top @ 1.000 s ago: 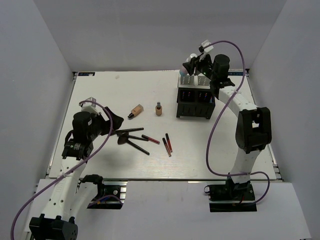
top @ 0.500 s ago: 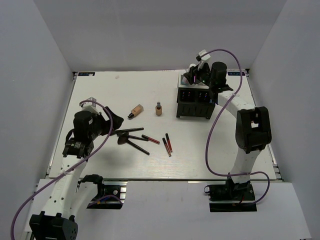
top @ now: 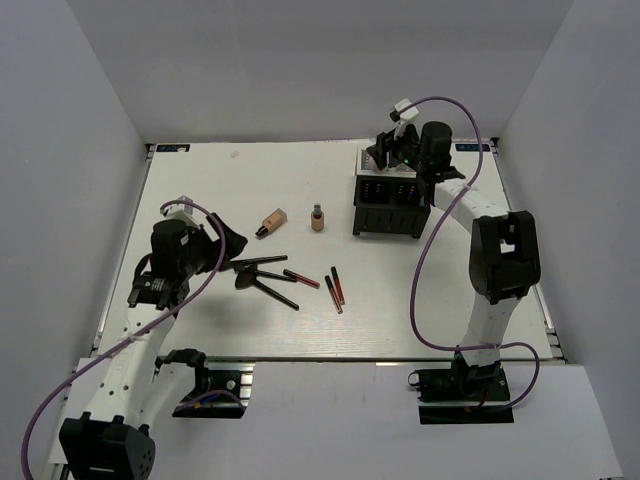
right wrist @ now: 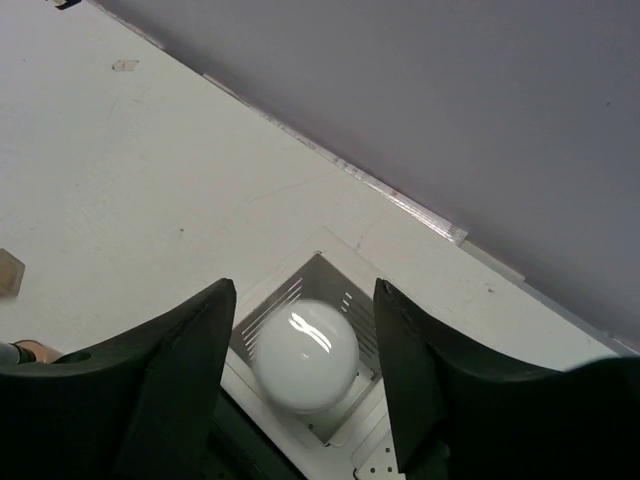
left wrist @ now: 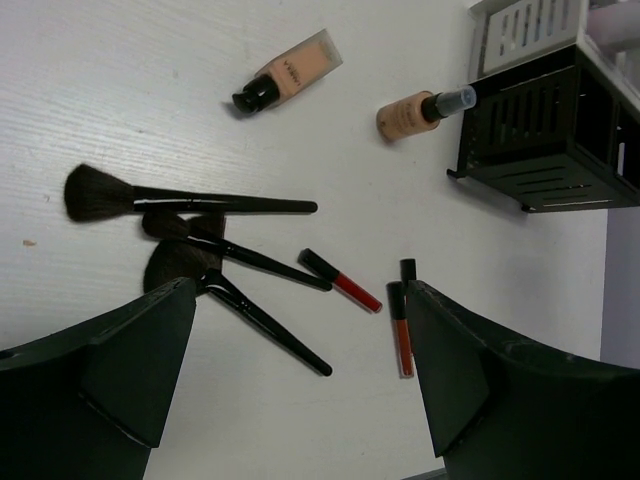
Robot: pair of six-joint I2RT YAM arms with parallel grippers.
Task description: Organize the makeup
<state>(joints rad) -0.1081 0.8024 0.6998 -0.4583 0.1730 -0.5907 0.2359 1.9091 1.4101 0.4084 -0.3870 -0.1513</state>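
Right gripper [right wrist: 305, 292] sits low over the far left-hand slot [right wrist: 318, 268] of the box [top: 390, 215], fingers spread, with a sliver of gap either side of the white bottle [right wrist: 305, 355], so it isn't pinching it, by the look of things. The bottle stands upright in there, long axis vertical, rounded top facing the camera, slot walls propping it. Left gripper [left wrist: 300, 290] hangs wide open above the brushes [left wrist: 190, 205], which lie flat on the table [left wrist: 120, 80] and are likely next.

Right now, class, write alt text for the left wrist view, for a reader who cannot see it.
Three black brushes lie fanned on a white table, thin red-black pencils to their right and two tan bottles beyond. A black compartment box sits at upper right; the left tool's open fingers frame the bottom corners.
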